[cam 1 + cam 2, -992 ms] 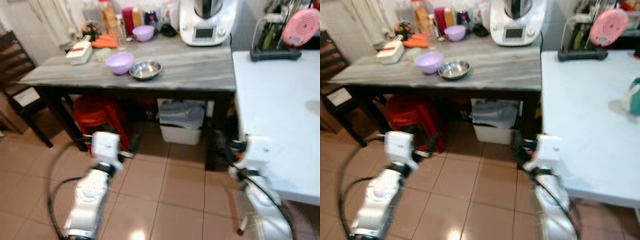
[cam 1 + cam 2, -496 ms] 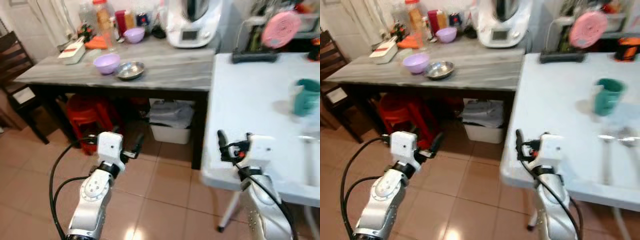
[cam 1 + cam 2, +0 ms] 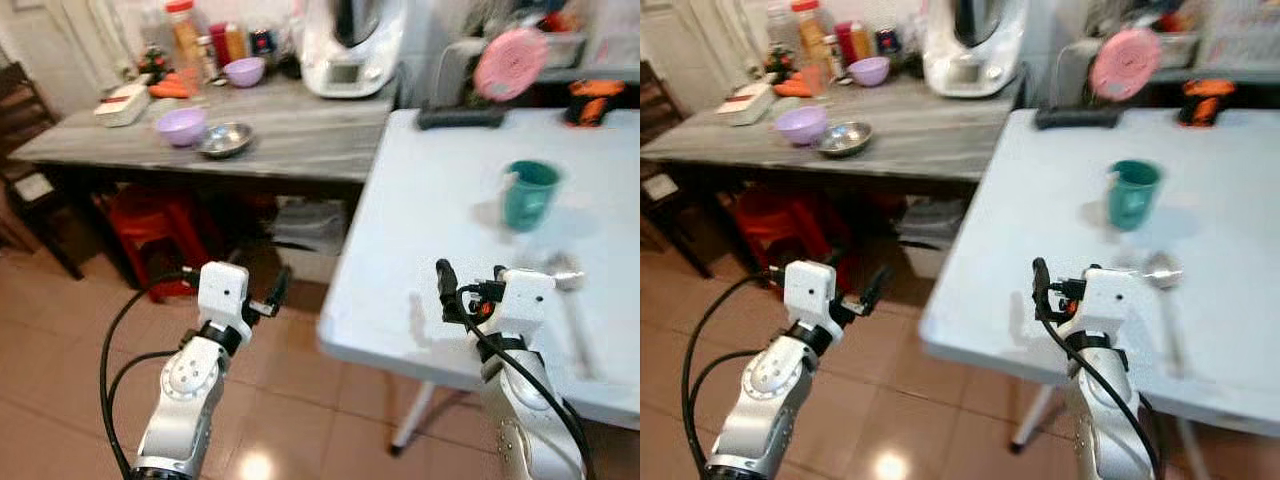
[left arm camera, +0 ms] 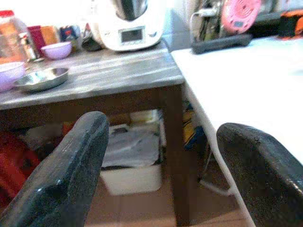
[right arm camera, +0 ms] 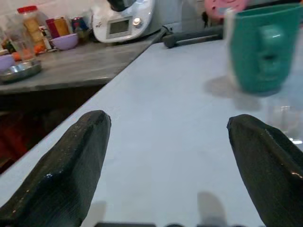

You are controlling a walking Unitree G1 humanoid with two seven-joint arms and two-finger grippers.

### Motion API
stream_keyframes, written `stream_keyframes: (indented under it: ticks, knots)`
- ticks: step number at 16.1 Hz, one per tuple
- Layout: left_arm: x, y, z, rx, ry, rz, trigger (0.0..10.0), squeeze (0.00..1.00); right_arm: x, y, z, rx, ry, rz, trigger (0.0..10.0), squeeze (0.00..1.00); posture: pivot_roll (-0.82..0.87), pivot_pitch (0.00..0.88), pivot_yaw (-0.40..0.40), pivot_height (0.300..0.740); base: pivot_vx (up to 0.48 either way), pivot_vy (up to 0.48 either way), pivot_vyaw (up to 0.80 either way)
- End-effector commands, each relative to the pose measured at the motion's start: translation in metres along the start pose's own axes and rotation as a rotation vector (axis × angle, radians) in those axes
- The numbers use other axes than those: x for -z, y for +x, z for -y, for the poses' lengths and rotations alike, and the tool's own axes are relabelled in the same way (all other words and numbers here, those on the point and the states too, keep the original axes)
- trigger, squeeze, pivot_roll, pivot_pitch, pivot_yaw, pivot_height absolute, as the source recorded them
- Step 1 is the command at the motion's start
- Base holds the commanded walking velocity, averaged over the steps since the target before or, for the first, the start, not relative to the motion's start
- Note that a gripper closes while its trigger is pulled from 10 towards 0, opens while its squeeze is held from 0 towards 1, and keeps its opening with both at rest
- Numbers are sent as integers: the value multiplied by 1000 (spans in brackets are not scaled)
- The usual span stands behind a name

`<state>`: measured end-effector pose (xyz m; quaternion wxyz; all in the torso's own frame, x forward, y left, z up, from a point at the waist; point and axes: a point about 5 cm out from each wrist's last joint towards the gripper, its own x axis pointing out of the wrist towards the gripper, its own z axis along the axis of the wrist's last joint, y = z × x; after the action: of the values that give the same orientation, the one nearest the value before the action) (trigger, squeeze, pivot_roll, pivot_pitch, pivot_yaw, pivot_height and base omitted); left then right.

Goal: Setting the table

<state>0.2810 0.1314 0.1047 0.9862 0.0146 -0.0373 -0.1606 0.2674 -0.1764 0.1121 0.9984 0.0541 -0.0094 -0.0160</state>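
Note:
A white table (image 3: 440,190) stands to my right, with a teal mug (image 3: 527,194) upright on it and a silver spoon (image 3: 565,272) lying nearer to me. My right gripper (image 3: 468,276) hovers open over the table's near edge, short of the mug (image 5: 262,49), with nothing between its fingers (image 5: 66,165). Off the table's left corner and above the tiled floor, my left gripper (image 3: 266,298) is held open and empty. Its fingers (image 4: 71,175) point toward the gap under the grey table.
A grey wooden table (image 3: 300,140) at the back left carries two purple bowls (image 3: 181,126), a steel bowl (image 3: 225,139), bottles and a white kitchen machine (image 3: 345,45). Red stools (image 3: 150,225) and a white bin (image 3: 310,225) sit beneath it. A pink round fan (image 3: 510,62) stands on the white table's far edge.
The camera has swung right, bringing the white table, mug and spoon into view. Both arms are held about as high as before, and the right gripper now sits over the table's near edge.

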Motion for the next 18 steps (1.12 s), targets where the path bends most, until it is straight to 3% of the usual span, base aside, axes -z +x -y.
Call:
stream_keyframes:
  ticks: [1,8,12,18]
  knots:
    - [1,-3,-10,-28,12,-13,10000,0,-1,2,-10,-25,19,8,10000,0,-57,0,134,740,0,-398,0]
    - [2,-3,-9,-15,18,-17,10000,0,0,1,-9,-17,16,0,10000,0,-61,0,134,740,0,-378,0]
    - [6,-4,-8,5,5,-35,10000,0,1,1,-9,-16,13,-6,10000,0,-62,0,128,740,0,0,0]
    - [10,-5,2,168,-48,-31,10000,0,-1,9,-21,-48,22,-13,10000,0,-68,5,119,740,0,0,0]
